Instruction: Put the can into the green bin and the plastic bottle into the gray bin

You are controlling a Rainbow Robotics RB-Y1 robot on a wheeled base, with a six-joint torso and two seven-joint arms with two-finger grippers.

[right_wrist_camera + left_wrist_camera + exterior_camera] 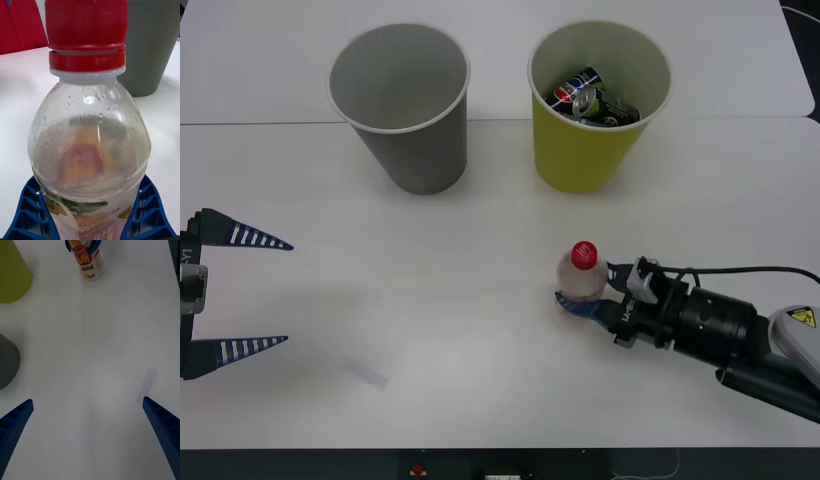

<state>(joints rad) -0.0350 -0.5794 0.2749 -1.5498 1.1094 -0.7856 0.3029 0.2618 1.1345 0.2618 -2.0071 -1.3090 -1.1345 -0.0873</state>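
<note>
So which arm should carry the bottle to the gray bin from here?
Right. The right gripper already has its fingers around the upright bottle. The left gripper waits open at the table's left, holding nothing. The gray bin stands open.

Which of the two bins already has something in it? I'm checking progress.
The green bin, on the robot's right, holds several cans. The gray bin beside it looks empty.

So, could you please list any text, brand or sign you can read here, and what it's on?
Plastic bottle label: large yellow letters and a small dark box, too blurred to read.
One can in the green bin: red-white-blue logo, no readable words.
Right arm: yellow warning triangle, no words.
Right pincer body: markings too small.
</note>
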